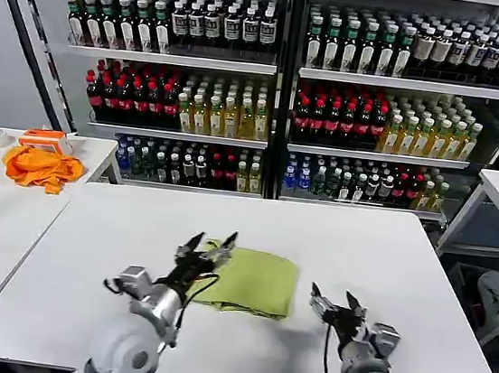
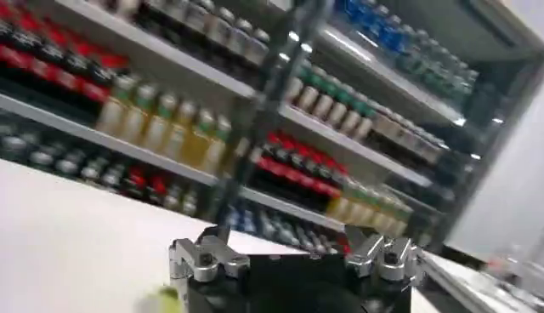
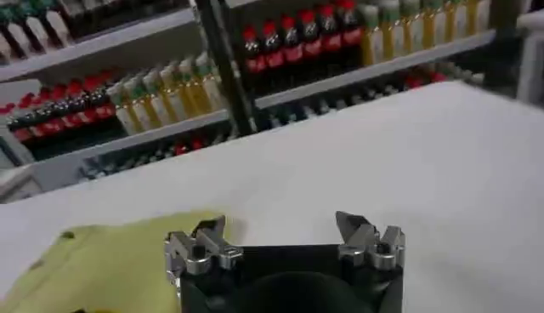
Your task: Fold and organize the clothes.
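left gripper (image 1: 210, 244) raised, jaws spread | right gripper (image 1: 335, 303) low, jaws spread | both arms forward

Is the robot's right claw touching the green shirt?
Apart. In the head view, bare white table shows between the open right gripper and the folded green T-shirt.

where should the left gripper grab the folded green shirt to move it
Probably the near left corner of the T-shirt, coming from the robot's left side. It lies flat on the white table as a folded rectangle, so only the stacked edges offer anything to pinch. The left gripper is raised well above the table, fingers open. The right gripper, also open, is just off the right edge and could take that side.
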You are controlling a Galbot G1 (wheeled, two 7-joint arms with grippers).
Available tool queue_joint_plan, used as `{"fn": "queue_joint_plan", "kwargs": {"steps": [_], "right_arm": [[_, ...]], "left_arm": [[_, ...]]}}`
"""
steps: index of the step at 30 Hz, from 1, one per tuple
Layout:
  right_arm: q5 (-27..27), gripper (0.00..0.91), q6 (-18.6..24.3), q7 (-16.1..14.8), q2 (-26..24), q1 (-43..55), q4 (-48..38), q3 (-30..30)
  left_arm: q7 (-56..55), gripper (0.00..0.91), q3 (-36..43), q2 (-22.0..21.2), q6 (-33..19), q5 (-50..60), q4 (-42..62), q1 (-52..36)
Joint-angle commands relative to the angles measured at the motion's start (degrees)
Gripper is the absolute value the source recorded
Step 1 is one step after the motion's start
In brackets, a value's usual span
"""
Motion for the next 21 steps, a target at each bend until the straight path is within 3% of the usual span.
{"fn": "queue_joint_plan", "kwargs": {"steps": [1,6,7,11,12,14,21], "right_arm": [[6.7,0.907,-0.35,4.97,2.4,11.03,-10.08,-10.2],[7.53,0.907,-0.61,5.93,2.78,12.7,-11.71,-11.33],[7.53,0.836,-0.63,6.15,2.79,12.94,-11.87,-11.47],[7.83,0.131,-0.78,6.53,2.85,14.01,-12.4,-12.24],[7.97,0.06,-0.78,6.62,2.89,14.13,-12.58,-12.33],[8.55,0.0,-0.88,6.9,2.93,14.48,-13.01,-12.52],[9.69,0.0,-1.03,7.06,3.12,14.98,-13.83,-12.76]], "left_arm": [[0.09,0.907,-10.18,2.28,-2.7,3.33,-4.64,10.81],[0.06,0.907,-9.68,1.61,-2.88,4.07,-4.73,10.95],[0.05,0.907,-9.56,1.55,-2.88,4.17,-4.7,10.9],[-0.01,0.907,-9.18,1.47,-2.83,4.23,-4.59,10.63],[-0.04,0.907,-9.12,1.45,-2.86,4.22,-4.53,10.6],[-0.08,0.907,-8.99,1.45,-2.82,4.22,-4.37,10.63],[-0.2,0.907,-8.78,1.36,-2.79,4.12,-4.05,10.76]]}}
